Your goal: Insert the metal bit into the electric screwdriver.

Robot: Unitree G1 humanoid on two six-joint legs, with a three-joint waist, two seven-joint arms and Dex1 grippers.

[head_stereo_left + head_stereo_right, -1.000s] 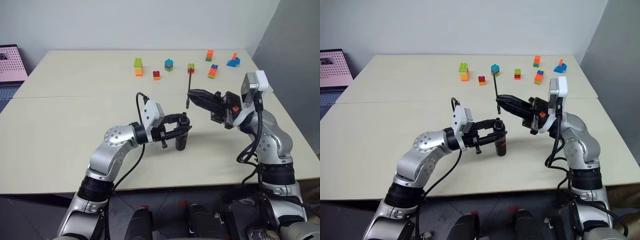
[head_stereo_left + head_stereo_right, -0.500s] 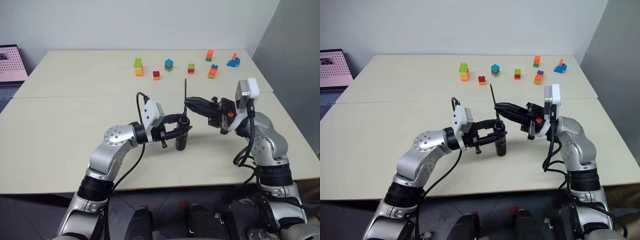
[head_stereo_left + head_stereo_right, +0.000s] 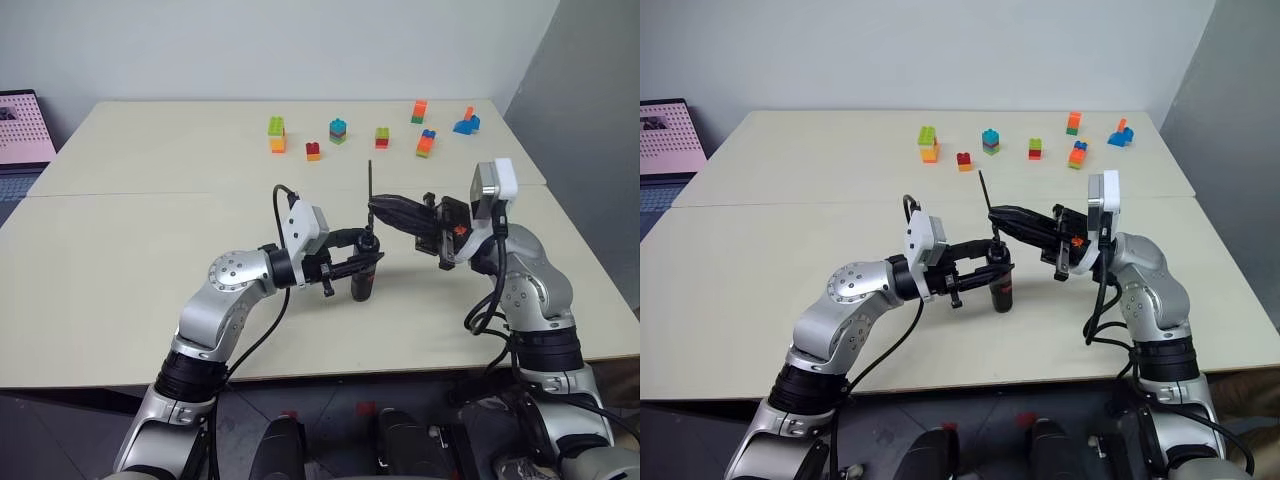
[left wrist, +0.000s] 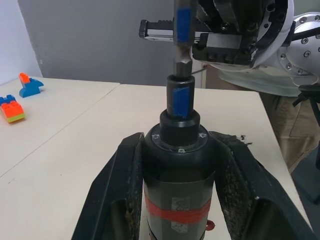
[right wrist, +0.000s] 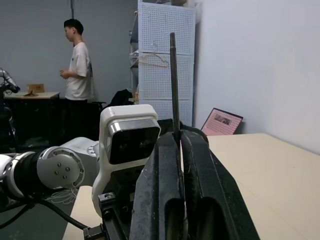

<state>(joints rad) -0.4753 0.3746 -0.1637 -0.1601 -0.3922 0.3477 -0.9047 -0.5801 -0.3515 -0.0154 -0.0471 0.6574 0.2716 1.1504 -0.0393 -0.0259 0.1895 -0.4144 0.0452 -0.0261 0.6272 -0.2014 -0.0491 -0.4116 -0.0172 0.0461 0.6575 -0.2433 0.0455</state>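
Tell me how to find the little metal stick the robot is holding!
Look at the middle of the cream table, where the two grippers meet. The right gripper pinches the metal bit, upright, its lower end at the top of the black electric screwdriver held by the left gripper. It is thin, straight and dark grey, unlike the chunky bright toy bricks behind.

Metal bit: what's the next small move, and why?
Probably press the metal bit straight down. The right end effector holds it upright, its lower end at the socket mouth of the electric screwdriver, which the left end effector holds. How deep it sits is unclear.
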